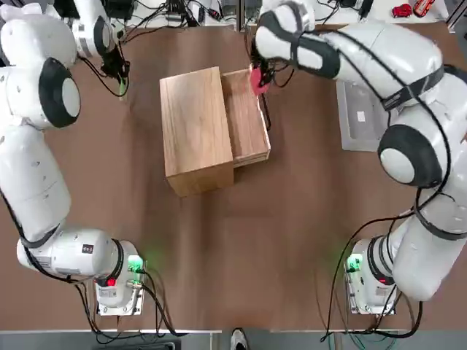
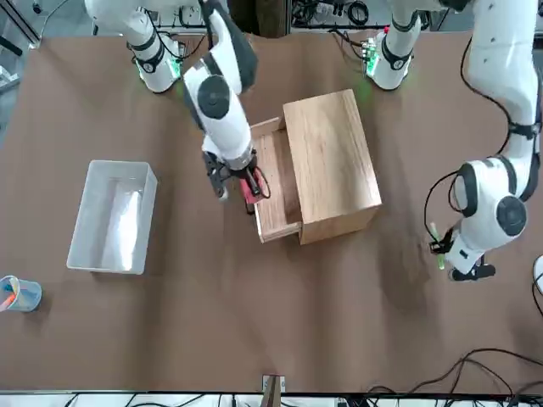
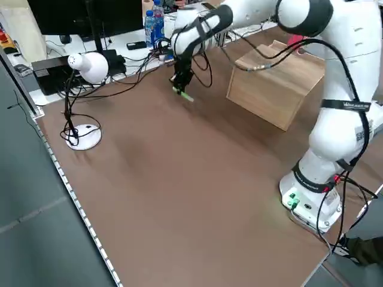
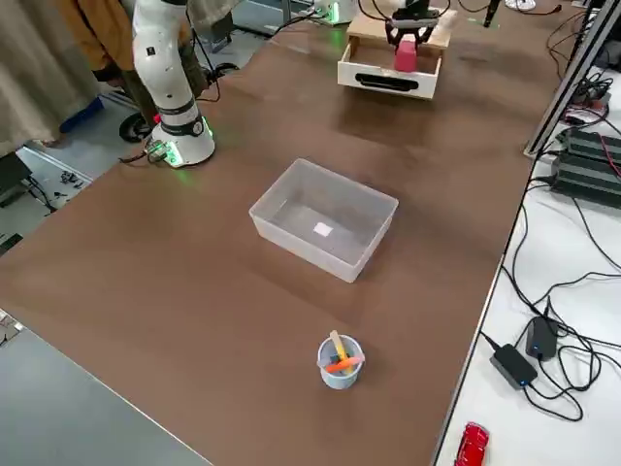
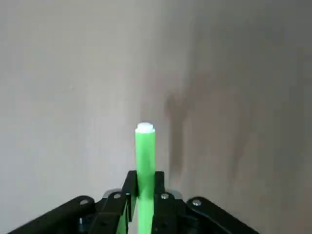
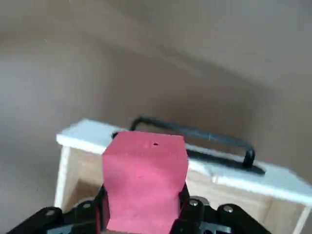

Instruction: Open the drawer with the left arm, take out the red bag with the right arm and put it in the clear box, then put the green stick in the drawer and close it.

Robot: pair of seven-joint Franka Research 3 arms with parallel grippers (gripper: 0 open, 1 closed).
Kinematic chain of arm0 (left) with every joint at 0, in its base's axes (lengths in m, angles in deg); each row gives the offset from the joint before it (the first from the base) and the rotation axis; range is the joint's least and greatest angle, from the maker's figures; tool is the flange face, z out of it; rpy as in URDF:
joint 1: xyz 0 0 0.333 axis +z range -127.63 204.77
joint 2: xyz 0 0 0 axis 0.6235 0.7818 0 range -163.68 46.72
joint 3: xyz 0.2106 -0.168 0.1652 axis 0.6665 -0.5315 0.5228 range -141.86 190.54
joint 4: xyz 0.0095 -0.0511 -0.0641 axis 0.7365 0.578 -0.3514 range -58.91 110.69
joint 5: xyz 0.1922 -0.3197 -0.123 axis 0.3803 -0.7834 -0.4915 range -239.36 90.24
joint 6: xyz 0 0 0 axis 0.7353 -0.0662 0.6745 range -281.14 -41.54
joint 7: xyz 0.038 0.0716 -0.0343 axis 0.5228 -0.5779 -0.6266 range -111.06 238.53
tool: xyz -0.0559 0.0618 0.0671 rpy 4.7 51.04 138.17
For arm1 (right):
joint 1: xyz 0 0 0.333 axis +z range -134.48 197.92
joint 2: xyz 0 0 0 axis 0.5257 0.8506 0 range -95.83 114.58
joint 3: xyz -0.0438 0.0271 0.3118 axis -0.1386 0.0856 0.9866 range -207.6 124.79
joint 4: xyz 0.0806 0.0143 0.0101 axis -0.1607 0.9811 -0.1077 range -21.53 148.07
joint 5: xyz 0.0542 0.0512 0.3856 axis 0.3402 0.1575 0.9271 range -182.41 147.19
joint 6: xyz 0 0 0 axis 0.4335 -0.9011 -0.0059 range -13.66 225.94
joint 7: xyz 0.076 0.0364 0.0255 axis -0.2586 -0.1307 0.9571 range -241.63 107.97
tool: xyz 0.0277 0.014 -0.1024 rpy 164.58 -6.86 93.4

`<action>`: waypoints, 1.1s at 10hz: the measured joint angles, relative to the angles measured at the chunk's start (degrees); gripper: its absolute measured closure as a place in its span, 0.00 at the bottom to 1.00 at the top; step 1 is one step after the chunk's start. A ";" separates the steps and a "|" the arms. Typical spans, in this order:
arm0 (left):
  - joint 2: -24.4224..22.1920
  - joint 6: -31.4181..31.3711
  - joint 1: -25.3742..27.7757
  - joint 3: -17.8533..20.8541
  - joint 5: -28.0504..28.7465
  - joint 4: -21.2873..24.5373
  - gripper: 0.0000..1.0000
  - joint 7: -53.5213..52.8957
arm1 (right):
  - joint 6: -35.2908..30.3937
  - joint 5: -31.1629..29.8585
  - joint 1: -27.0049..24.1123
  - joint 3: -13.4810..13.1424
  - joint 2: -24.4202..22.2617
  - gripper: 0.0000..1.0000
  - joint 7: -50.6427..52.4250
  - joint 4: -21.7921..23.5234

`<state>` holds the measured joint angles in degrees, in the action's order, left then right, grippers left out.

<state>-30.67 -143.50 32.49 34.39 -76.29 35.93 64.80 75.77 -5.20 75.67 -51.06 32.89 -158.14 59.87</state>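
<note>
The left gripper [image 1: 119, 79] moves above the table [image 1: 219, 240], pinching the green stick [image 5: 145, 161] ready for the open drawer [image 1: 244, 117]. Over it, the right gripper [image 1: 259, 79] clamps the red bag [image 6: 145, 180], bound for the clear box [image 2: 114, 217].

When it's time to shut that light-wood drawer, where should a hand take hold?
Grip the thin black wire handle at mid-span, coming from the open front side. It stands proud of the drawer front, leaving a gap for fingers. The right hand, holding the red bag, hangs over it now.
</note>
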 joint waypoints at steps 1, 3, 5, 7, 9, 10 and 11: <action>-3.15 3.38 -0.29 -0.50 0.00 -0.01 0.82 0.05 | -2.35 0.00 -3.00 -0.10 -1.25 0.45 5.68 -0.12; -8.45 8.41 -1.20 -2.14 0.00 0.04 0.82 0.87 | -6.83 -0.08 -8.65 -0.24 -2.72 0.45 17.50 -0.18; -11.91 10.65 -1.44 -6.32 0.00 0.05 0.82 6.09 | -10.03 -0.25 -15.22 -0.45 -2.86 0.45 31.44 -0.07; -13.33 11.38 -1.64 -13.02 0.00 -0.35 0.82 16.12 | -10.85 -0.30 -22.78 -0.56 -2.76 0.45 48.15 0.38; -13.53 12.76 -1.98 -20.13 0.00 -2.33 0.82 27.00 | -10.70 -2.60 -28.64 -0.58 -2.62 0.45 62.64 0.87; -13.55 12.94 -2.14 -23.39 0.08 -3.41 0.82 32.03 | -10.31 -4.27 -30.26 -0.55 -2.60 0.45 68.09 1.59; -13.47 13.01 -2.22 -27.07 0.97 -4.55 0.82 37.60 | -9.42 -4.99 -31.64 -0.54 -2.55 0.45 73.59 3.00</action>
<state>-44.14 -130.49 30.27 7.32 -75.32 31.38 102.40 66.36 -10.19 44.02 -51.60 30.34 -84.55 62.87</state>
